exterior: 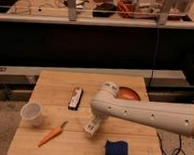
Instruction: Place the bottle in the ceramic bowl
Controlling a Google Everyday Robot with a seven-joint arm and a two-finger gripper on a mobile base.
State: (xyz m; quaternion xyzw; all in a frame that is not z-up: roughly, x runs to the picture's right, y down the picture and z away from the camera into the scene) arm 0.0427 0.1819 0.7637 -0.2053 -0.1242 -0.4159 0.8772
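- The bottle point(91, 127) is slim, white plastic with a yellowish-green label, and sits tilted just below the frame's centre, its upper end hidden under the arm and the closed gripper point(96, 119).
- The ceramic bowl point(129, 94) is shallow, round and orange; it sits right of centre, upright, its left side hidden behind the arm.

The white arm point(148, 114) reaches in from the right, its gripper point(93, 126) pointing down, fingers closed.
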